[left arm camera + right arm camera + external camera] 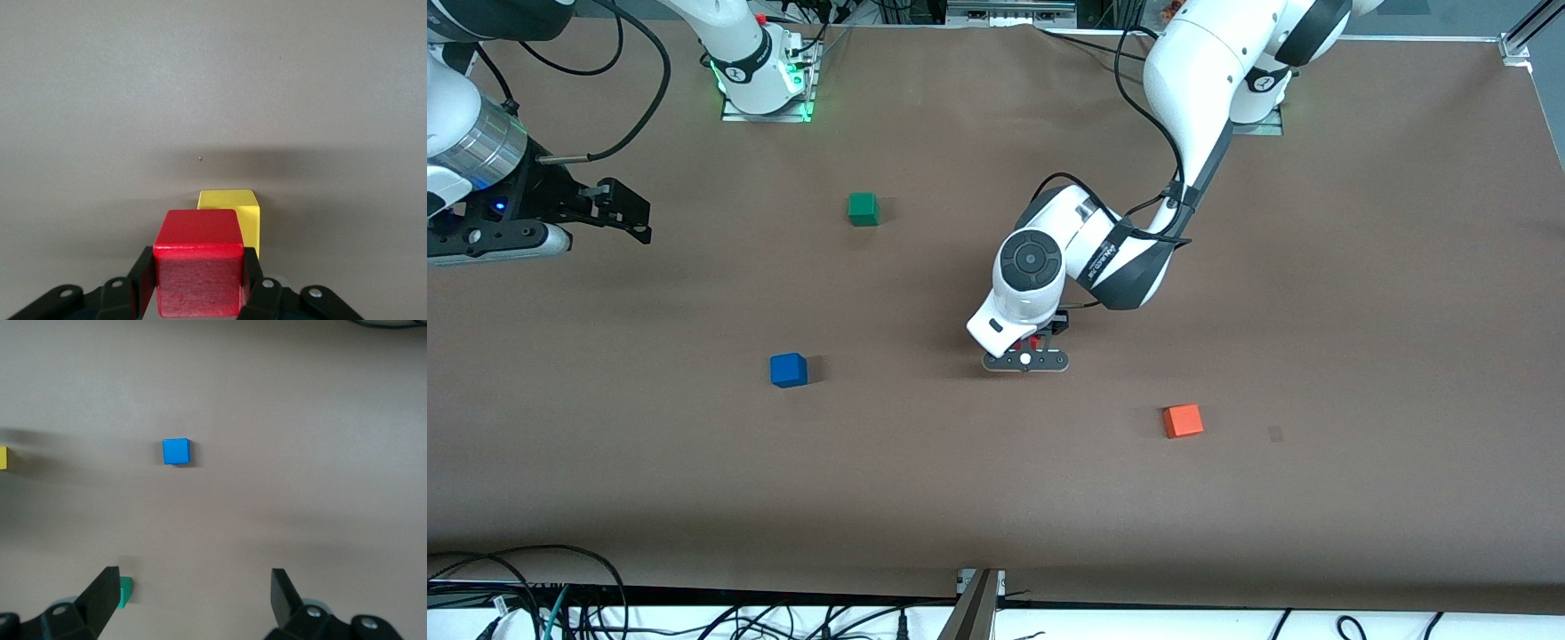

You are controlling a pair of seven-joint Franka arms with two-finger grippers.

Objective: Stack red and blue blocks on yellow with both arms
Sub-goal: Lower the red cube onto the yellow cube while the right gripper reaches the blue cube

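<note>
My left gripper (198, 270) is shut on the red cube (198, 240) and holds it low over the middle of the table. The yellow cube (235, 208) sits on the table just below and partly under the red cube; they do not line up. In the front view the left arm's wrist (1024, 311) hides both cubes. The blue cube (789, 370) lies alone toward the right arm's end, and it also shows in the right wrist view (176, 451). My right gripper (633, 218) is open and empty, held up at the right arm's end of the table.
A green cube (863, 209) lies closer to the robots' bases than the blue cube. An orange cube (1183, 420) lies toward the left arm's end, nearer to the front camera. The brown table (1227, 516) is bare elsewhere. Cables run along its front edge.
</note>
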